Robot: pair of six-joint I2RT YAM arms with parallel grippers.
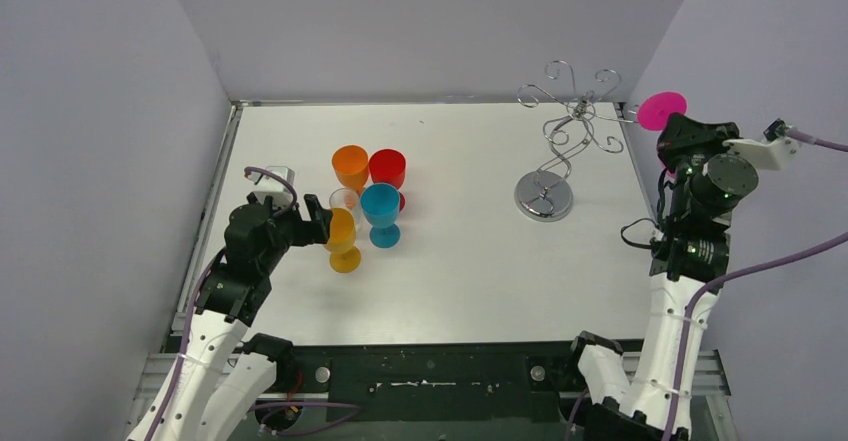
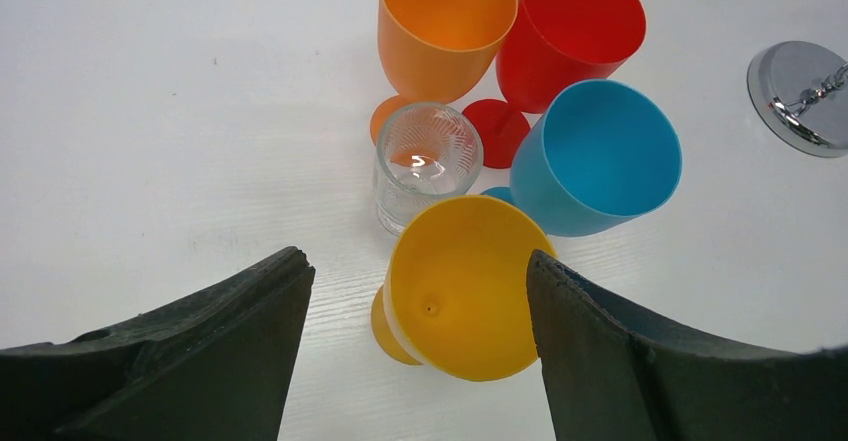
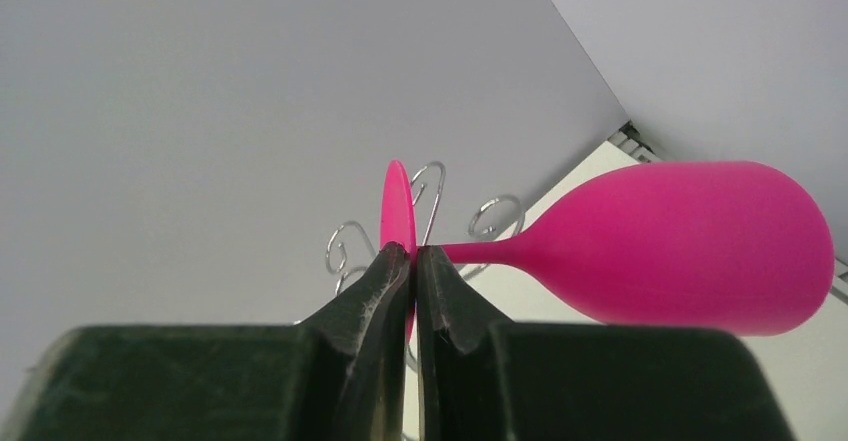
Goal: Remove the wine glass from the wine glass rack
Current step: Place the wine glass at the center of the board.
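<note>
Removal nearly done: pink wine glass pinched by its foot in the clamped right hand at upper right, seemingly just clear of the rack, set-down yet to do; left hand apart around a yellow glass on the bench.

Wine glass rack upright on the desk; pink wine glass at the right jaws, just beside the rack's hooks; left jaws flank a yellow cup.
</note>
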